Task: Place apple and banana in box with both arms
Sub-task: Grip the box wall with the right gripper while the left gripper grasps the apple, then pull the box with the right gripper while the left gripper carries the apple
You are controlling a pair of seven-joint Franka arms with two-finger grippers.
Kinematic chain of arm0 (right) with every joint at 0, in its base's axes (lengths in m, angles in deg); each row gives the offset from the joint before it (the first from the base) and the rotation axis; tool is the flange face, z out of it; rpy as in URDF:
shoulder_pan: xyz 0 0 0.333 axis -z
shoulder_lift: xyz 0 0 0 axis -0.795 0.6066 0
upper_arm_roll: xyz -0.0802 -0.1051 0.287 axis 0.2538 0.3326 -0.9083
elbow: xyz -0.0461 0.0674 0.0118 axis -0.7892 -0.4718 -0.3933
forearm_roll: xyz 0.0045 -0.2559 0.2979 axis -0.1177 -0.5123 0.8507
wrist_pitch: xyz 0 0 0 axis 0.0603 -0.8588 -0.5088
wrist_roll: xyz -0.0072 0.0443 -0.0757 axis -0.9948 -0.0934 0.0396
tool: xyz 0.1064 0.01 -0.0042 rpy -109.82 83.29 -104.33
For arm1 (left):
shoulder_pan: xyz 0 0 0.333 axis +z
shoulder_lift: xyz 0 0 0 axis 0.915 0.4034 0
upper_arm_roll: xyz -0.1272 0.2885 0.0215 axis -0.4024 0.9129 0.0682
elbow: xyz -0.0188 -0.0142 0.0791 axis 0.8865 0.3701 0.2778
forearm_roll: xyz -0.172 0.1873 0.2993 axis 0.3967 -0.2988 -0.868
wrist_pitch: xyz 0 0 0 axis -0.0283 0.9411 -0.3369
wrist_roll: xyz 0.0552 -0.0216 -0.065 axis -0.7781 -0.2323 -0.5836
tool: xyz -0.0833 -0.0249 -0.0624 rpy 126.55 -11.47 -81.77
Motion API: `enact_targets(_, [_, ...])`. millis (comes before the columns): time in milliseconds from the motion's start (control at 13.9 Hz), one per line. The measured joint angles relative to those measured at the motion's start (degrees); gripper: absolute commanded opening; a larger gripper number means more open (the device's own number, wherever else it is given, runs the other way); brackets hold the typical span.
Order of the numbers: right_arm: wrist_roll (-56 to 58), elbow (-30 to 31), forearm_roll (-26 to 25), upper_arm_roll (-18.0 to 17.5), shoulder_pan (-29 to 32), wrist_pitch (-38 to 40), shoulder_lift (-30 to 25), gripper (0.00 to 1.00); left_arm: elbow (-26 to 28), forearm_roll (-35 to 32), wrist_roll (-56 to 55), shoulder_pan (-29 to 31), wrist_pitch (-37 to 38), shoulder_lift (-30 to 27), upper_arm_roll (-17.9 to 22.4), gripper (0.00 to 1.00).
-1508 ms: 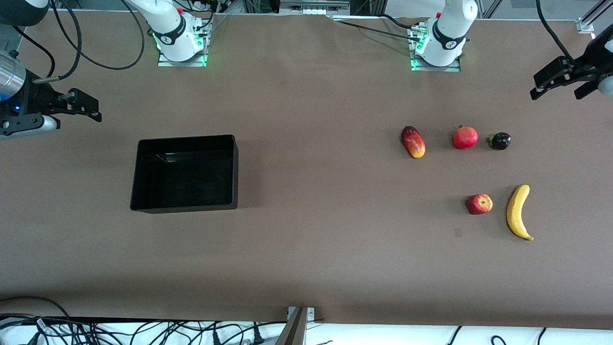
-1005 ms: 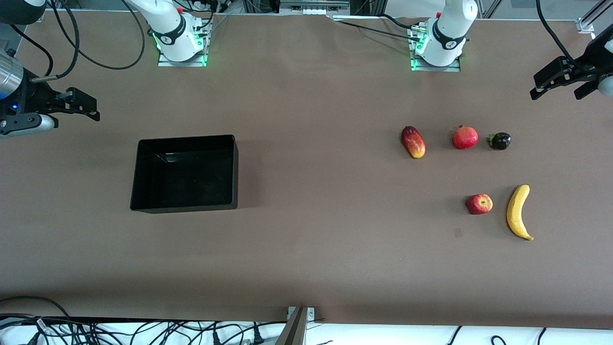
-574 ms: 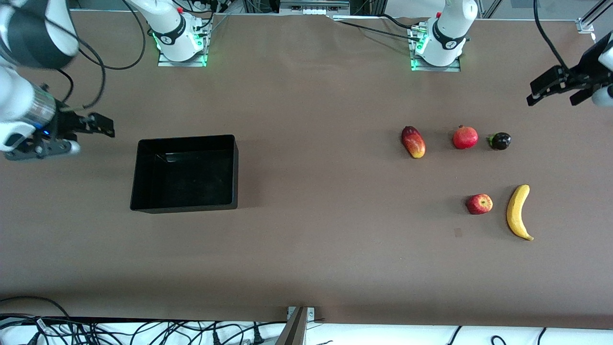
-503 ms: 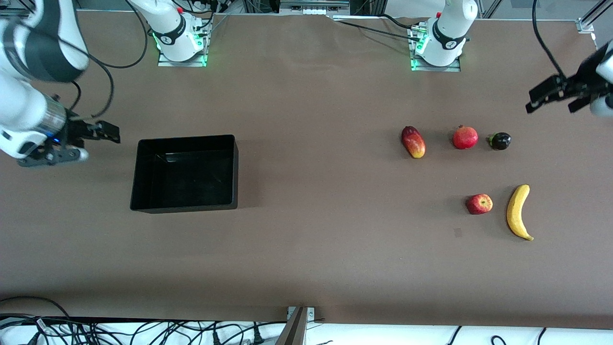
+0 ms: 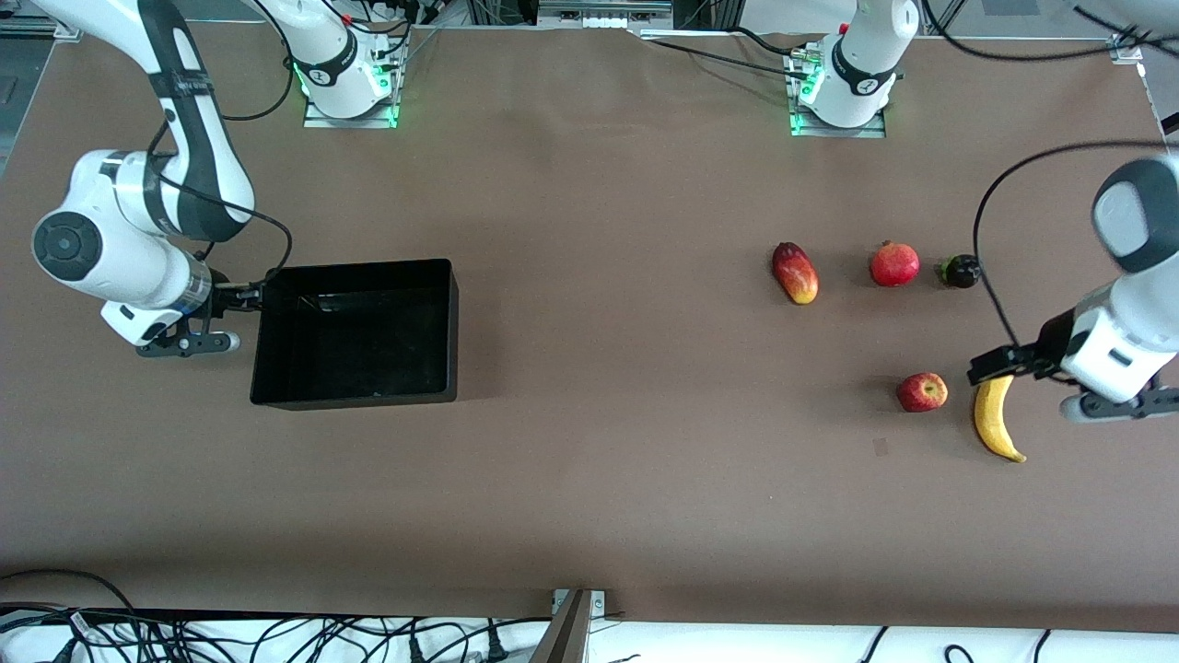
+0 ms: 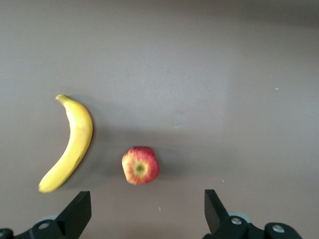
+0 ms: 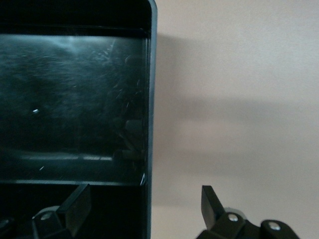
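The small red-yellow apple [image 5: 922, 391] lies on the table beside the yellow banana [image 5: 995, 414], toward the left arm's end. My left gripper [image 5: 990, 368] hovers over the banana's upper end, open and empty. In the left wrist view the apple [image 6: 140, 165] and banana [image 6: 70, 144] lie ahead of the open gripper [image 6: 144, 211]. The black box [image 5: 355, 400] is empty. My right gripper [image 5: 244, 299] is at the box's end wall, open and empty. In the right wrist view the open gripper [image 7: 142, 204] has one finger on each side of the box wall [image 7: 149, 99].
A red-yellow mango [image 5: 795, 273], a red pomegranate [image 5: 894, 264] and a small dark fruit [image 5: 962, 271] lie in a row, farther from the front camera than the apple. Cables run along the table's front edge [image 5: 276, 635].
Both arms have swung in from the table's ends. The right gripper moved to the box's end wall. The left gripper came down over the banana, next to the apple.
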Motion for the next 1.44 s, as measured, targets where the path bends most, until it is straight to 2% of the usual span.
enact_targets(144, [-0.1, 2.0, 0.3, 0.0, 0.5, -4.5, 2.0, 0.52, 0.1, -0.9, 0.0, 0.0, -4.5, 4.5, 0.0, 1.00])
enact_targets(287, [-0.2, 3.7, 1.0, 0.0, 0.6, -7.4, 3.5, 0.03, 1.5, -2.8, 0.0, 0.0, -10.5, 7.8, 0.0, 1.00])
enact_targets(359, [-0.2, 3.9, 1.2, 0.0, 0.6, -7.9, 3.9, 0.00, 3.2, -3.1, 0.0, -0.1, -14.1, 8.6, 0.0, 1.00])
enact_targets(574, [-0.2, 3.5, 1.4, 0.0, 0.6, -8.1, 4.0, 0.00, 10.2, -3.3, -0.2, -0.1, -24.9, 9.2, 0.0, 1.00])
enact_targets(790, [0.2, 1.0, 1.5, -1.1, 0.5, -7.0, 3.5, 0.00, 14.8, -3.7, -0.2, -0.1, -28.7, 9.2, 0.0, 1.00])
enact_targets(1005, [0.3, -5.4, 1.5, -5.7, 0.2, -0.4, 3.1, 0.00, 16.9, -5.4, -0.3, 0.2, -30.4, 9.3, 0.2, 1.00])
enact_targets(1149, [-0.3, -10.6, 1.9, -8.7, -2.3, 4.0, 3.0, 0.00, 18.4, -5.8, -0.3, 0.5, -33.6, 9.9, 0.4, 1.00])
enact_targets(1221, [-1.6, -12.6, 3.2, -9.2, -4.8, 5.4, 3.0, 0.00, 19.1, -5.9, -0.4, 0.6, -35.7, 10.5, 0.4, 0.82])
enact_targets(1292, [-4.0, -13.9, 4.7, -9.3, -7.6, 6.2, 3.1, 0.00, 19.5, -5.9, -0.8, 0.7, -37.6, 11.3, 0.4, 0.46])
enact_targets(1364, [-7.2, -14.6, 6.0, -9.5, -10.4, 6.4, 3.2, 0.00, 19.7, -5.9, -1.2, 0.8, -39.1, 12.2, 0.4, 0.05])
enact_targets(1436, [-11.3, -15.0, 7.1, -9.6, -13.3, 6.5, 3.6, 0.00, 19.7, -5.9, -1.3, 0.9, -40.2, 12.8, 0.5, 0.00])
